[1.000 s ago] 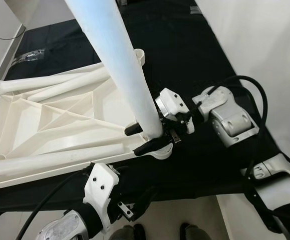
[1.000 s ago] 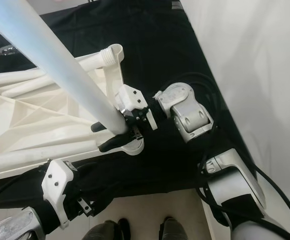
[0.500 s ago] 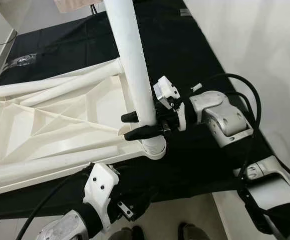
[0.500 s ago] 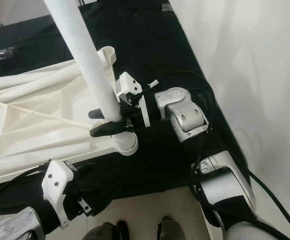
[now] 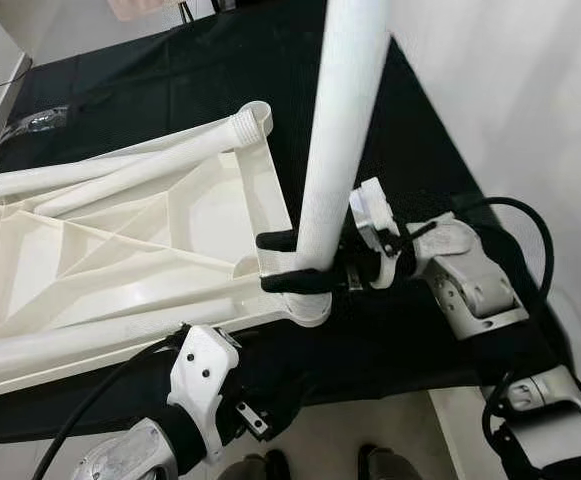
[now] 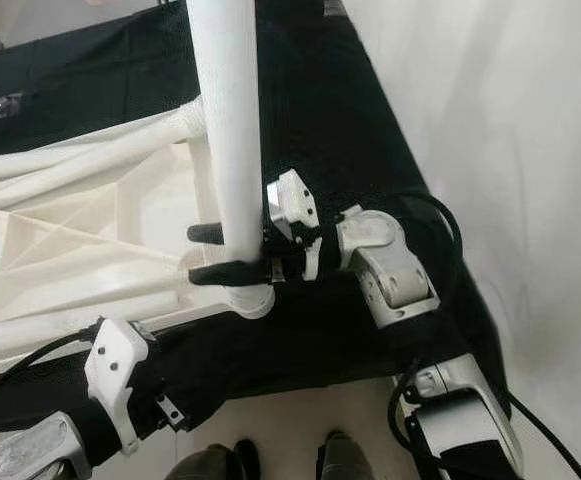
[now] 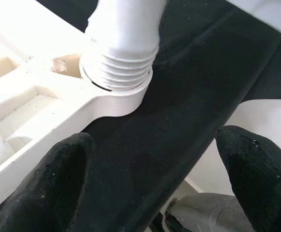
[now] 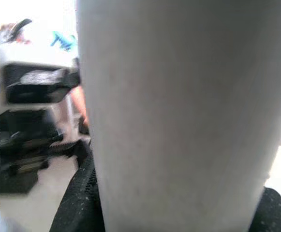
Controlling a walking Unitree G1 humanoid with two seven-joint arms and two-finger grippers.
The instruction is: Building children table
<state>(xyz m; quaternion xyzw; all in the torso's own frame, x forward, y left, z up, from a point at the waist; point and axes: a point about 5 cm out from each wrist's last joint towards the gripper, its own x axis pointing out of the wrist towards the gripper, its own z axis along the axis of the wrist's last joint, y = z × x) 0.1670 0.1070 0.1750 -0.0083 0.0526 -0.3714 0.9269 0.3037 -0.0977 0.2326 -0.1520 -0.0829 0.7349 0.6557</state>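
Observation:
An upturned white plastic table top point(image 5: 120, 260) lies on a black cloth. A white table leg point(image 5: 335, 130) stands nearly upright in the near right corner socket point(image 5: 310, 310). My right gripper point(image 5: 273, 262) is shut on it just above the socket, and the leg point(image 8: 179, 121) looms close in the right wrist view. My left gripper point(image 7: 155, 164) hangs low by the near edge, open, its black fingers point(image 7: 58, 179) wide apart. It faces the leg's threaded end point(image 7: 121, 72), which sits in the socket with some threads showing.
Two more white legs point(image 5: 120, 170) lie along the top's far side, one ending at the far right socket point(image 5: 253, 117). Another leg point(image 5: 70, 340) lies along the near edge. A white wall point(image 5: 510, 100) rises on the right. A plastic bag point(image 5: 40, 118) lies far left.
The leg has swung from leaning left over the table top to nearly upright, tipped slightly right. My right gripper has turned with it, still shut near its base.

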